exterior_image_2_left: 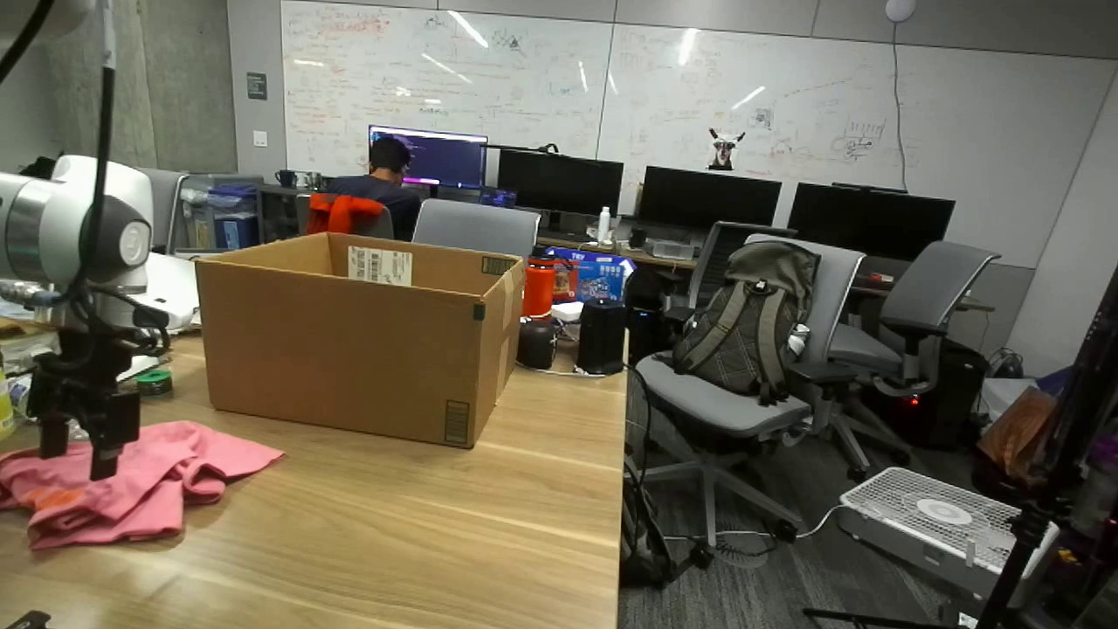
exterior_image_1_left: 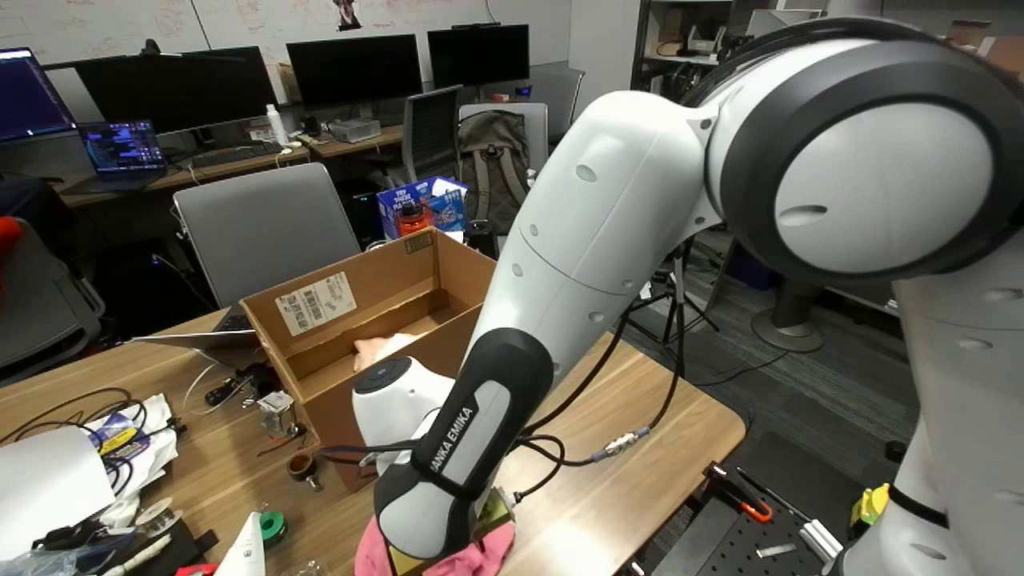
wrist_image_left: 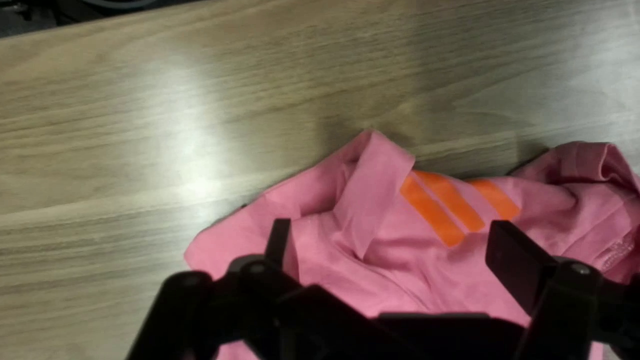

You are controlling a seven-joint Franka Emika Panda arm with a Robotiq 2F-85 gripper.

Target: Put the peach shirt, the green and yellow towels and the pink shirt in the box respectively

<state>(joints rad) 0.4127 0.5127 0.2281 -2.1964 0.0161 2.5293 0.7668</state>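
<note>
The pink shirt (exterior_image_2_left: 175,472) with orange stripes lies crumpled on the table and also shows in the wrist view (wrist_image_left: 370,280). My gripper (exterior_image_2_left: 80,459) is open above it. In the wrist view the gripper's fingers (wrist_image_left: 390,230) are wide apart, with pink cloth below and between them and nothing held. The cardboard box (exterior_image_2_left: 341,349) stands open beside the shirt and shows in both exterior views (exterior_image_1_left: 392,276). Peach cloth (exterior_image_1_left: 376,350) lies inside it, partly hidden by the near wall and arm. The green and yellow towels are not visible. The arm covers much of the shirt in an exterior view (exterior_image_1_left: 490,552).
A green tape spool (exterior_image_1_left: 273,526), a small metal cup (exterior_image_1_left: 302,466), cables and white papers (exterior_image_1_left: 48,488) lie on the table beside the box. An orange bottle (exterior_image_2_left: 539,288) and a black speaker-like object (exterior_image_2_left: 603,336) stand behind the box. The table edge (exterior_image_2_left: 622,489) is beyond it.
</note>
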